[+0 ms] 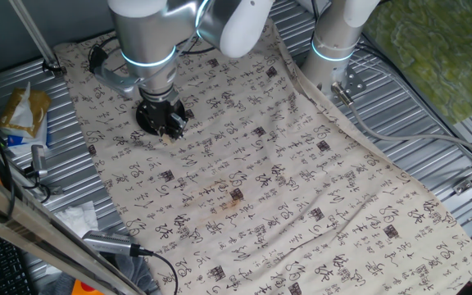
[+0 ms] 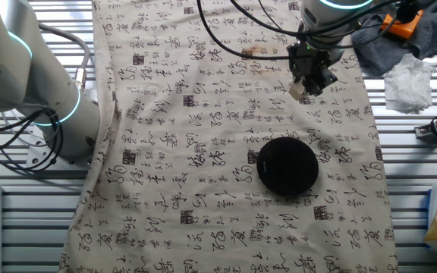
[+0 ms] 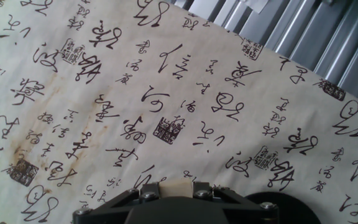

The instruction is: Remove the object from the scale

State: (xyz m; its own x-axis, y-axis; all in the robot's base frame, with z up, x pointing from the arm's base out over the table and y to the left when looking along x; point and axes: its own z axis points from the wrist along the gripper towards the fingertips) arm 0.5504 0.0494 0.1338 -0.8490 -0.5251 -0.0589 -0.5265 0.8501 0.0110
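My gripper (image 2: 303,89) is shut on the object, a small tan wood-coloured block (image 2: 298,90), and holds it above the cloth, away from the scale. The block also shows between the jaws in one fixed view (image 1: 167,138) and at the bottom of the hand view (image 3: 174,188). The scale, a flat round black disc (image 2: 287,164), lies on the cloth with a bare top. In one fixed view the scale (image 1: 143,119) is mostly hidden behind the gripper (image 1: 169,135). Its rim shows at the bottom right of the hand view (image 3: 284,208).
A cloth printed with black characters (image 2: 203,136) covers the table and has a brownish stain (image 1: 234,197). A second arm's base (image 2: 59,114) stands beside it. Cables (image 2: 234,30), a crumpled tissue (image 2: 412,80), a grey rag with an orange tool (image 2: 400,26) and packets (image 1: 23,115) lie round the edges.
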